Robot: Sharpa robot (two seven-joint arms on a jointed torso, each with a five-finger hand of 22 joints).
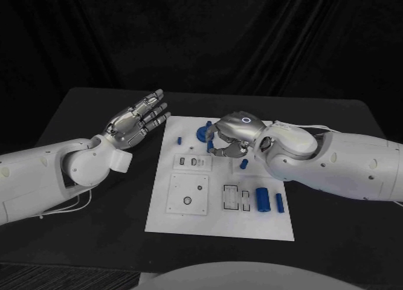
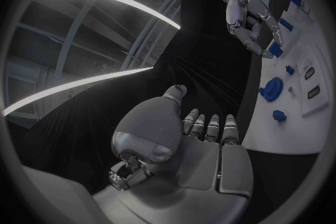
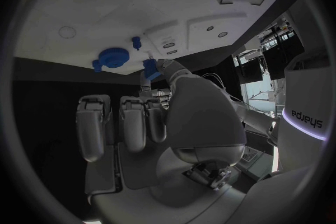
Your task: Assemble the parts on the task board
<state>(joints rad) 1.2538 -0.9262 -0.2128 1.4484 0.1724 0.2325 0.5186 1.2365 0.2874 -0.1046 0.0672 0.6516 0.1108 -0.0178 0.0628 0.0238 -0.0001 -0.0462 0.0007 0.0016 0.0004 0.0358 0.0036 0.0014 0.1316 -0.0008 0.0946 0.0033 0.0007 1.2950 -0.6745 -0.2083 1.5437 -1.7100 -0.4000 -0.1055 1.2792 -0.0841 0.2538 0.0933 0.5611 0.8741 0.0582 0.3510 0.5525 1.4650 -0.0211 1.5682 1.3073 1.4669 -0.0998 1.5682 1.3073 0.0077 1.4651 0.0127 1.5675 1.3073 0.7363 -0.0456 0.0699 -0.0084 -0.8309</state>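
Black table: right hand (image 1: 232, 134) pinches blue part (image 3: 150, 69) above task board (image 1: 254, 226).

A black table (image 1: 88, 181) is standing in the middle of the scene, and its dark, matte top is showing on each side. Behind the table, a black curtain (image 1: 254, 42) is hanging in soft vertical folds and is covering the whole background up to the far edge.
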